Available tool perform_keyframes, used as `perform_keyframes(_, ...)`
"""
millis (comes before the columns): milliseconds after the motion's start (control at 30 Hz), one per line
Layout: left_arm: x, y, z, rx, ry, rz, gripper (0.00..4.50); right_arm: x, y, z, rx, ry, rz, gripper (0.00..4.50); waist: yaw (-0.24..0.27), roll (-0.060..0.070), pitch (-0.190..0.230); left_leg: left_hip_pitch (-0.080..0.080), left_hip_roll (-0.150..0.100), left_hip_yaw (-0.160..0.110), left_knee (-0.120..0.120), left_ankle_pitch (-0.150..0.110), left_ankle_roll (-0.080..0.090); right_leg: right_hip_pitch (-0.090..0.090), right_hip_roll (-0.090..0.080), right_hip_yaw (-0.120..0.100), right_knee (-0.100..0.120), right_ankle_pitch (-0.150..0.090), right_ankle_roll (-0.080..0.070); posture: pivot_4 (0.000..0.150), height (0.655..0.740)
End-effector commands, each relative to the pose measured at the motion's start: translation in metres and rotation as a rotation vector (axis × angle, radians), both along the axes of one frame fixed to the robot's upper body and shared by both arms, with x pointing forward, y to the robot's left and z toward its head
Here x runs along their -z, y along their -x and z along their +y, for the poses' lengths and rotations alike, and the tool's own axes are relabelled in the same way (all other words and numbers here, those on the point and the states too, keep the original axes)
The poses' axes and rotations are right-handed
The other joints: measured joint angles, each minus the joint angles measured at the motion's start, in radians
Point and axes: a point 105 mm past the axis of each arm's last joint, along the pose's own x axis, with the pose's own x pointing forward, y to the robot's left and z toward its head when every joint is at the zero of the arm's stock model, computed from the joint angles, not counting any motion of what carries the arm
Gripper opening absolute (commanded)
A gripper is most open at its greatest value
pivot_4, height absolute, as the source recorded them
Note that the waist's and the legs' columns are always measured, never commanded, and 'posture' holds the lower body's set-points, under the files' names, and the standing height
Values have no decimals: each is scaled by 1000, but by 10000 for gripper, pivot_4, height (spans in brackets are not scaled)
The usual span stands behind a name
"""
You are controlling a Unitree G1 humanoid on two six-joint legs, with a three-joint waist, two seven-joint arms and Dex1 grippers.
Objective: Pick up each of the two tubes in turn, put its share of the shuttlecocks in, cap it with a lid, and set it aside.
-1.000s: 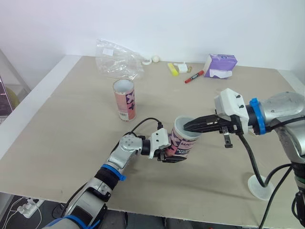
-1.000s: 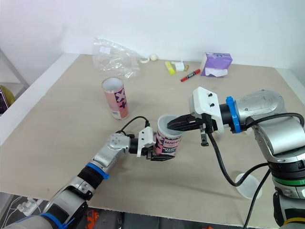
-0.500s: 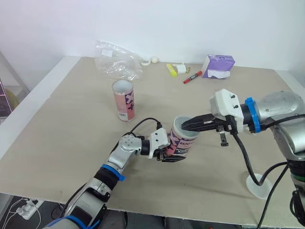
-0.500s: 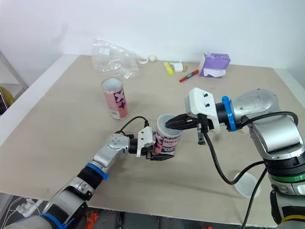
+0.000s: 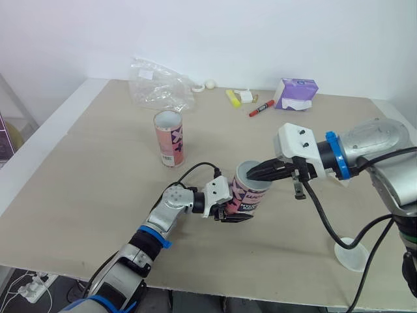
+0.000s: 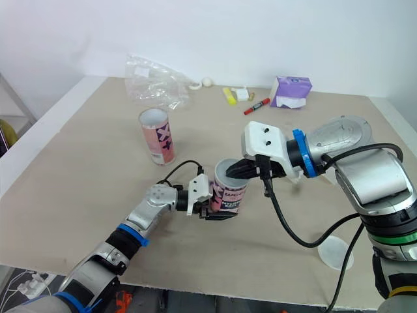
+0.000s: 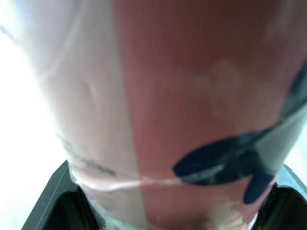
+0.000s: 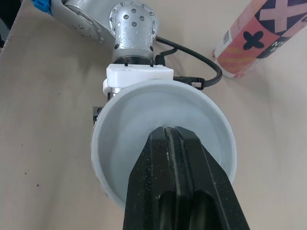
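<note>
Near the table's middle, the left gripper (image 5: 233, 212) pinches the tilted tube (image 5: 251, 195); the right gripper (image 8: 171, 132), fingers pressed together, pokes its mouth. Best push straight along the axis.

Probable lid (image 5: 352, 253) front-right of near tube (image 5: 251, 193)

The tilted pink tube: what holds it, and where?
The left gripper clamps the tilted tube near its base; the right gripper, shut at its mouth, holds nothing.

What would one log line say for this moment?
left gripper: gripping tilted tube | right gripper: shut, tips at tube's mouth | second tube: upright, open | lid: on table
</note>
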Motion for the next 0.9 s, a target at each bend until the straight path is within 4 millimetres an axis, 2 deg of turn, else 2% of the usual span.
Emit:
perform_keyframes(33, 12, -5, 7, -58, -29, 43, 30772, 22, 2, -4, 39, 20, 130, 496, 0, 0, 0, 0, 0, 0, 0, 0, 0, 0, 0, 0, 0, 0, 0, 1500, 7400)
perform_keyframes(200, 6, -5, 8, -54, -19, 33, 30772, -33, 7, -16, 14, -220, 89, 496, 1, 1, 3, -2, 0, 1, 0, 0, 0, -1, -1, 0, -1, 0, 0, 1500, 7400)
perform_keyframes(300, 2, -5, 9, -44, -20, 21, 30772, -52, 8, -31, 58, -338, 65, 496, 2, 3, 5, -8, -1, 1, 0, 2, 3, -5, -1, 0, -1, 5, 2, 1500, 7400)
perform_keyframes(400, -4, -4, 8, -32, -15, 15, 30772, -59, 15, -46, 94, -439, 65, 496, 5, 3, 5, -14, -1, -2, -2, 3, 5, -8, 1, -1, 0, 6, 3, 1500, 7400)
perform_keyframes(433, -6, -4, 7, -26, -12, 14, 30772, -56, 16, -51, 115, -463, 67, 496, 5, 4, 5, -14, -1, -2, -2, 3, 4, -8, 1, -2, 0, 6, 3, 1500, 7400)
perform_keyframes(533, -18, -1, 6, 5, 8, 11, 30772, -29, 24, -66, 192, -468, 65, 496, 5, 3, 5, -15, -1, -2, -3, 3, 4, -9, 1, -2, 0, 6, 2, 1500, 7400)
perform_keyframes(667, -30, 4, 8, 47, 18, -3, 30772, 13, 37, -71, 255, -438, 97, 496, -1, 7, 6, -15, 0, -2, -4, 3, 4, -9, 2, -2, 0, 6, 3, 1500, 7400)
perform_keyframes(700, -32, 4, 8, 55, 19, -10, 36864, 24, 41, -71, 260, -425, 107, 0, -1, 8, 7, -15, 1, -2, -4, 3, 4, -10, 3, -2, 0, 6, 3, 1500, 7400)
perform_keyframes(733, -33, 6, 9, 65, 18, -18, 41005, 34, 44, -71, 267, -407, 109, 6439, 0, 10, 8, -15, 1, -2, -4, 3, 4, -10, 4, -2, 0, 6, 4, 1500, 7400)
perform_keyframes(767, -35, 7, 10, 72, 16, -24, 44503, 43, 46, -71, 270, -394, 110, 9108, 0, 11, 9, -15, 1, -3, -4, 3, 4, -10, 4, -2, 1, 6, 3, 1500, 7400)
perform_keyframes(900, -39, 9, 15, 84, 17, -42, 45000, 59, 48, -69, 281, -400, 120, 26907, 0, 13, 13, -15, 1, -3, -3, 3, 4, -10, 4, -2, 0, 6, 3, 1500, 7400)
